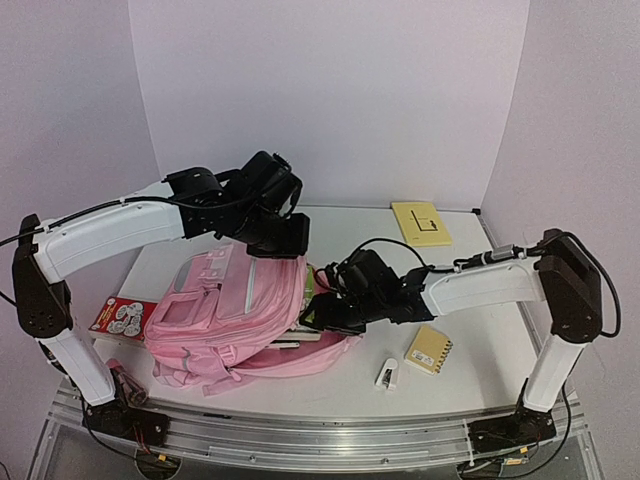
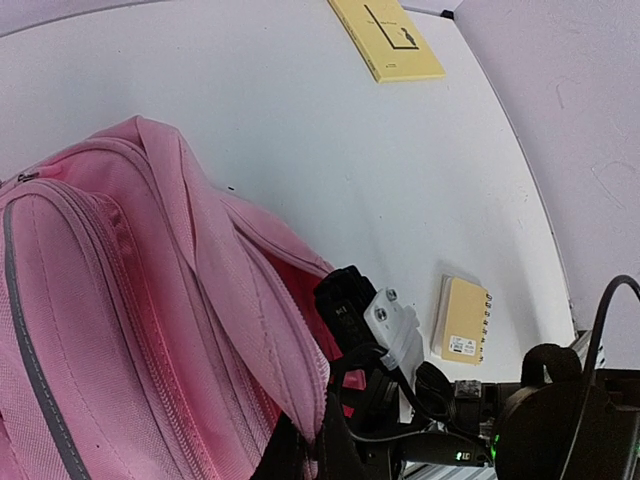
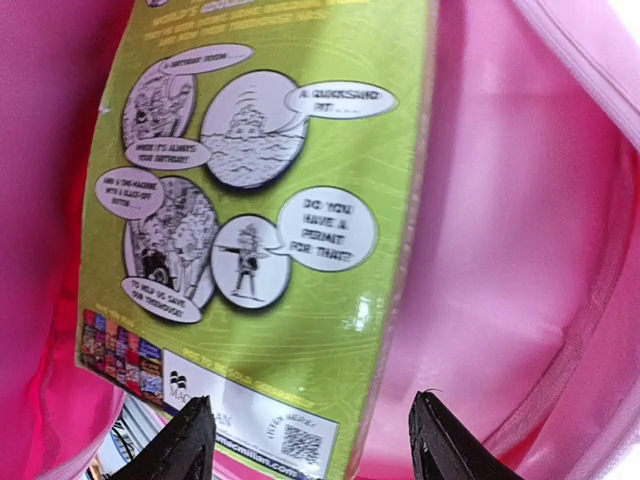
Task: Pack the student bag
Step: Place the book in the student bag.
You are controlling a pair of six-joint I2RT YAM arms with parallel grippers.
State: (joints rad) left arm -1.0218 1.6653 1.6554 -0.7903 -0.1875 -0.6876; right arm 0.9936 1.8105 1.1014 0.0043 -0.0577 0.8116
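Student bag (image 1: 225,315) lay slumped at left-centre of the tabletop (image 1: 480,300), mouth turned to the right; my left jaws were closed on the fabric at its upper rim. My right jaws stood open at the mouth, fingertips (image 3: 195,445) spread apart just before a green cartoon-backed book (image 3: 250,220) resting inside against the pink lining.
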